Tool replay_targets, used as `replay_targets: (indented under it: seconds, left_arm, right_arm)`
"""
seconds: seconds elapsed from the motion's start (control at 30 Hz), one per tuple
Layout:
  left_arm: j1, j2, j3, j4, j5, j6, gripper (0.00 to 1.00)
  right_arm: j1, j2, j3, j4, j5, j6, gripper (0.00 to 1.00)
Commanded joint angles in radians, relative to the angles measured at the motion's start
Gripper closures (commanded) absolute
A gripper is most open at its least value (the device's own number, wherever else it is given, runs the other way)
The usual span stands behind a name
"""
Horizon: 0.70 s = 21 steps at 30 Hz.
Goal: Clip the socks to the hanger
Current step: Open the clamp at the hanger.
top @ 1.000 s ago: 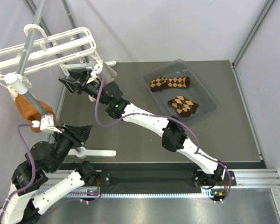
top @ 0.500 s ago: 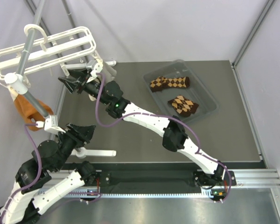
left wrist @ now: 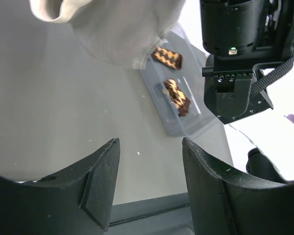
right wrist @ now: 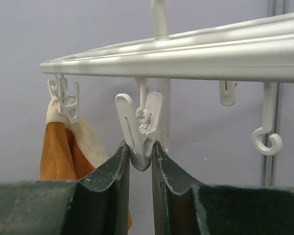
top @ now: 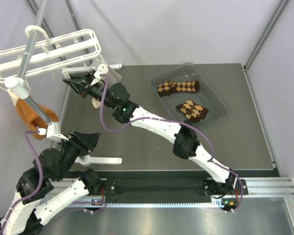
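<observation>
The two argyle socks lie in a clear bin at the back right. They also show small in the left wrist view. The white hanger hangs at the far left. My right gripper reaches under it. In the right wrist view the right gripper is shut on the lower end of a dangling white clip below the hanger's bar. My left gripper is open and empty above the table.
An orange sock hangs clipped at the hanger's left end, and a grey-beige sock at its right end. A grey pole carries the hanger. A white bar lies near the left arm. Walls close in left and behind.
My right gripper has shifted slightly up toward the hanger. My left gripper has opened wider.
</observation>
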<state>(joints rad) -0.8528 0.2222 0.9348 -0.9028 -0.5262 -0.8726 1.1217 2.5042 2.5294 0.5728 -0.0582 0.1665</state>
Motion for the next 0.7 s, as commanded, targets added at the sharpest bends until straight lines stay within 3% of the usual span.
replay_targets:
  seconds: [0.0, 0.4, 0.67]
  left_arm:
    - [-0.003, 0.015, 0.006, 0.09, 0.069, 0.046, 0.42]
    - [-0.003, 0.187, 0.061, 0.379, 0.233, 0.251, 0.42]
    - [-0.003, 0.376, 0.151, 0.513, 0.287, 0.325, 0.43]
  right_arm:
    - [0.018, -0.148, -0.061, -0.028, -0.031, -0.016, 1.0]
    - [-0.092, -0.372, -0.083, -0.499, -0.311, 0.066, 1.0]
    - [-0.19, -0.421, -0.153, -0.564, -0.514, 0.148, 1.0]
